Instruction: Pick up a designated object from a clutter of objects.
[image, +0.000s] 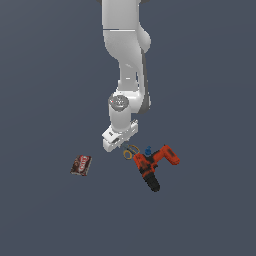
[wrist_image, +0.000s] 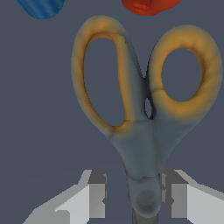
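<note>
The scissors (wrist_image: 144, 131) fill the wrist view, with yellow-orange loop handles and a grey body narrowing to the pivot. My gripper (wrist_image: 135, 197) is low over them and open. Its two fingers straddle the pivot: the right finger (wrist_image: 175, 197) is almost against it, and a gap shows beside the left finger (wrist_image: 97, 197). In the exterior view the gripper (image: 121, 146) is down at the floor, right beside the scissors' loops (image: 131, 152). The blades are hidden under the hand.
An orange-red and black power drill (image: 154, 165) lies just to the exterior view's right of the scissors. A tiny blue item (image: 148, 150) sits between them. A dark red packet (image: 81, 165) lies apart at the exterior view's left. The floor is plain grey.
</note>
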